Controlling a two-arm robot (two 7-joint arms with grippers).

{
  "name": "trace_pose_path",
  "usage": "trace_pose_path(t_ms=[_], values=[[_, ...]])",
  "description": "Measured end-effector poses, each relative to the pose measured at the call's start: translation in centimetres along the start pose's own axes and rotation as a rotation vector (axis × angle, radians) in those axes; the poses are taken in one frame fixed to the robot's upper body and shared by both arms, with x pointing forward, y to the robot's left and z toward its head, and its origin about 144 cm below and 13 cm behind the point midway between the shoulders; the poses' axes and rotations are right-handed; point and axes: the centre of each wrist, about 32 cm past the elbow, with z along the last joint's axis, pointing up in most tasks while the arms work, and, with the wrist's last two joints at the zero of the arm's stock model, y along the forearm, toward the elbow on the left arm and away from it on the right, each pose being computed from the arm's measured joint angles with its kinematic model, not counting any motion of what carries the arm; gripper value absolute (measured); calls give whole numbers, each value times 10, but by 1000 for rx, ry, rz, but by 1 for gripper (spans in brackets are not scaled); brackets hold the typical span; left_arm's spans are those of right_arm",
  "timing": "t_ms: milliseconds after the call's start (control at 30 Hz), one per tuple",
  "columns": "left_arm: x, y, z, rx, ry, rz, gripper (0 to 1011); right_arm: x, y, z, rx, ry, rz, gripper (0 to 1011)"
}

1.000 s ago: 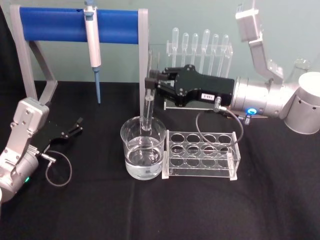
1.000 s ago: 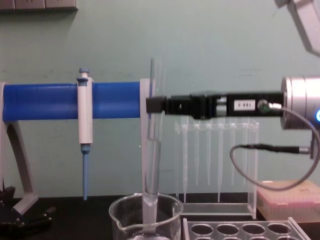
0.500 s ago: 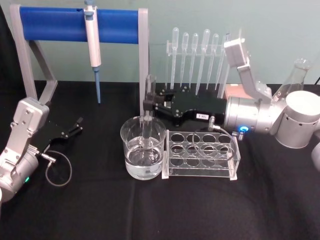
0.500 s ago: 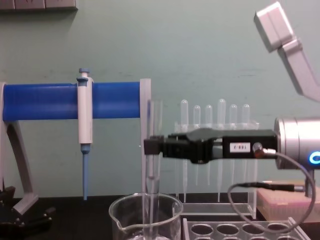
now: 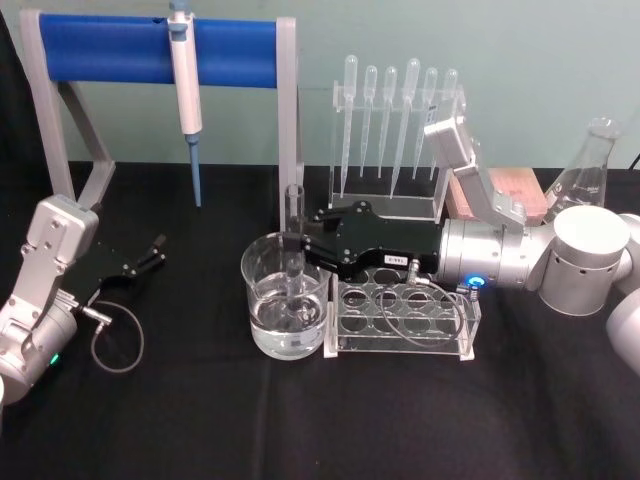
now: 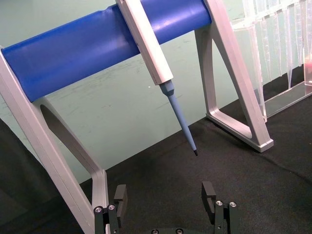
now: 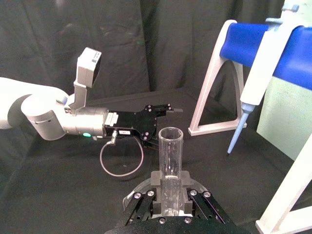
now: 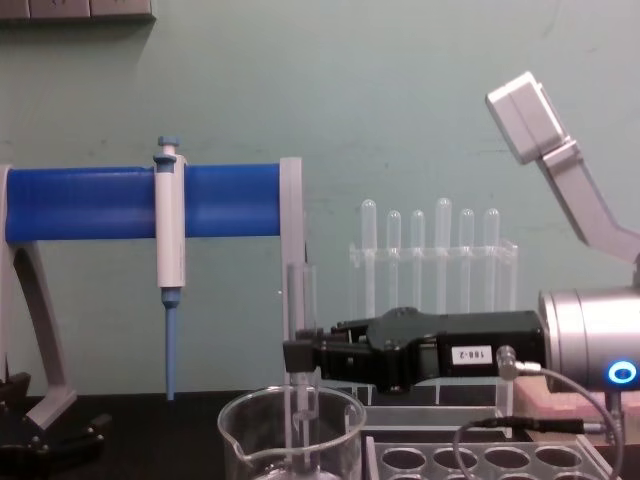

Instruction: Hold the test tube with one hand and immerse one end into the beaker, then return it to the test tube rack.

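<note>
The test tube (image 5: 294, 205) stands upright with its lower end down inside the beaker (image 5: 255, 290), which holds clear water. My right gripper (image 5: 293, 245) is shut on the test tube at its middle, just above the beaker's rim. In the chest view the test tube (image 8: 300, 290) rises above the right gripper (image 8: 298, 355) and drops into the beaker (image 8: 240, 440). The right wrist view looks along the test tube (image 7: 170, 161) at its open top. My left gripper (image 5: 150, 255) rests open on the table at the left, its fingers (image 6: 208, 192) apart.
A blue-barred stand carries a white-and-blue pipettor (image 5: 184, 70) at the back left. A rack of plastic pipettes (image 5: 395, 110) stands behind the beaker. A clear tube rack (image 5: 402, 310) sits right of the beaker, under my right arm. A flask (image 5: 590, 160) and pink box (image 5: 500, 190) sit at the back right.
My right gripper has come down with the test tube, sinking its lower end deeper into the beaker. The left arm has not moved.
</note>
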Motion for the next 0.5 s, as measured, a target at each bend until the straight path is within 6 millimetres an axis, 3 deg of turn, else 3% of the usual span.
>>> trace_pose_path(t_ms=[500], values=[[0, 0, 0, 0, 0, 0, 1000, -3, 3, -18, -5, 3, -10, 231]])
